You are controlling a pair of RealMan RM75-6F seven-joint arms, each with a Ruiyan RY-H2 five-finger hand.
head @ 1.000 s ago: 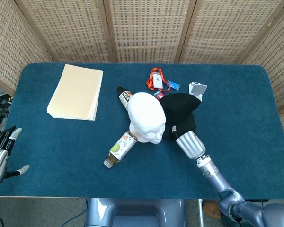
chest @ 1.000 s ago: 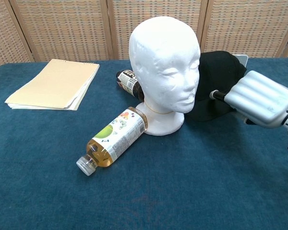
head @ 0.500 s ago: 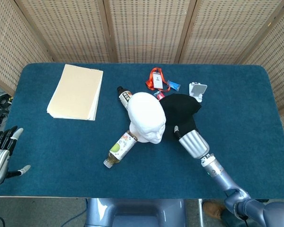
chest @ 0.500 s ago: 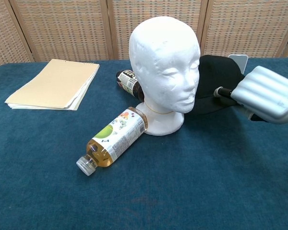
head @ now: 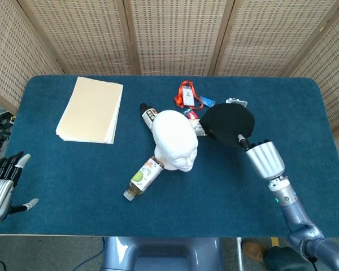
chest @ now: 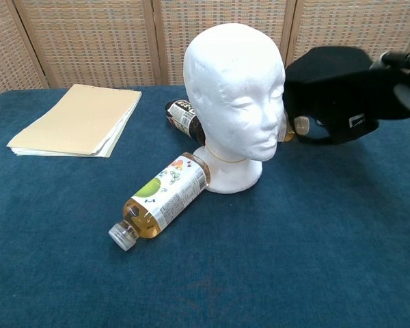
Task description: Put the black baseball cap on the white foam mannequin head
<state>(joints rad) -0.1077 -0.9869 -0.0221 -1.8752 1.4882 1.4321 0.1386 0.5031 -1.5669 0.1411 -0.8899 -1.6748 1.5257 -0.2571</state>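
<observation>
My right hand [head: 264,158] grips the black baseball cap [head: 228,122], held up off the desk [head: 305,135] just beside the white foam mannequin head [head: 175,139]. My left hand [head: 1,186] hangs released past the desk's edge, fingers apart.

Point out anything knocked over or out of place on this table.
Three bottles lie on their sides: the juice bottle against the mannequin head's base, and a dark bottle and another one behind it. Nothing looks spilled.
</observation>
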